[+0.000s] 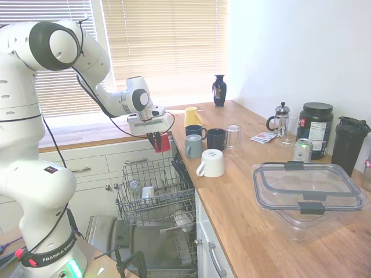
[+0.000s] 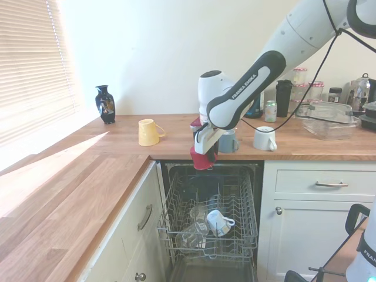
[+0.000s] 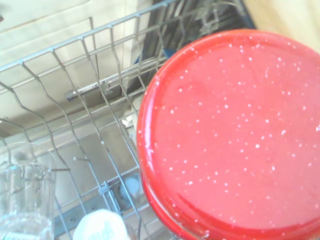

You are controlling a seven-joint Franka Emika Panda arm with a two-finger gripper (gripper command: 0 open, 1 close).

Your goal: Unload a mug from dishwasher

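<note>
Gripper [image 1: 157, 139] grasps the red mug [image 1: 163, 142], base up, axis upright, handle hidden, above the dishwasher [image 1: 152, 194] rack.

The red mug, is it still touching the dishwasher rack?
Apart. In the second exterior view the gripper holds the red mug up at counter height, and open space shows between its underside and the wire rack below.

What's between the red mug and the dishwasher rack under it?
Only air. In the second exterior view, the red mug hangs from the hand above the rack, nothing in between.
</note>
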